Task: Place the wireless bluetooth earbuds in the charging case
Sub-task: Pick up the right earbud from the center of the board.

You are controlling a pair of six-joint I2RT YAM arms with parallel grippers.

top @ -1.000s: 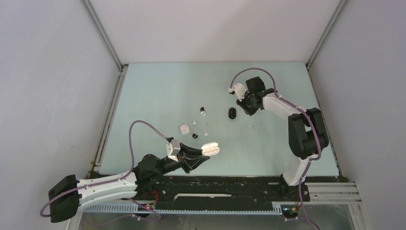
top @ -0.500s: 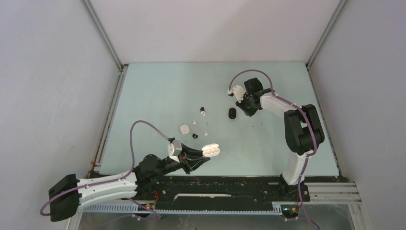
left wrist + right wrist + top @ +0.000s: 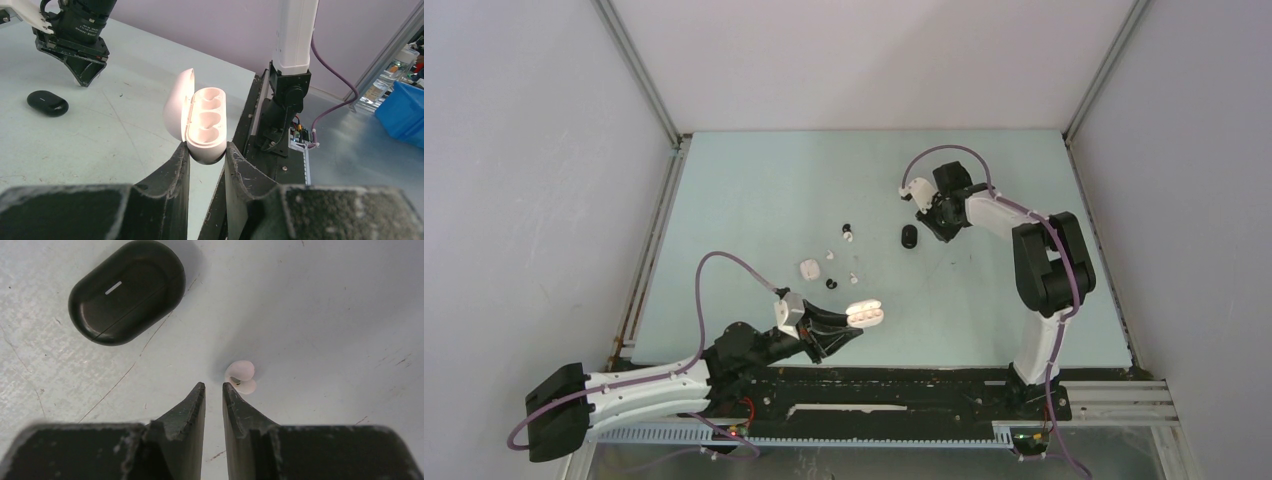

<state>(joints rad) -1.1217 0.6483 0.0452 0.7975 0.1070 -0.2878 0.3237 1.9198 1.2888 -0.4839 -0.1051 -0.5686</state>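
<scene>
**White charging case [image 3: 205, 120], lid open, held for loading; white earbud [image 3: 241, 376] loose on the worktop [image 3: 325, 315].**

The left tool [image 3: 206, 150] is clenched on the case's lower end. Both wells are empty and face outward, probably so a bud can be seated without the case sliding. The right tool [image 3: 213, 386] points down at the worktop, its jaws a narrow slit apart and gripping nothing. The earbud lies just beside one fingertip, outside the gap, so the tool probably needs widening and recentring before any pickup. A closed black case [image 3: 127, 290] lies near, apart. Other tiny buds [image 3: 831, 284] are scattered mid-worktop.
</scene>
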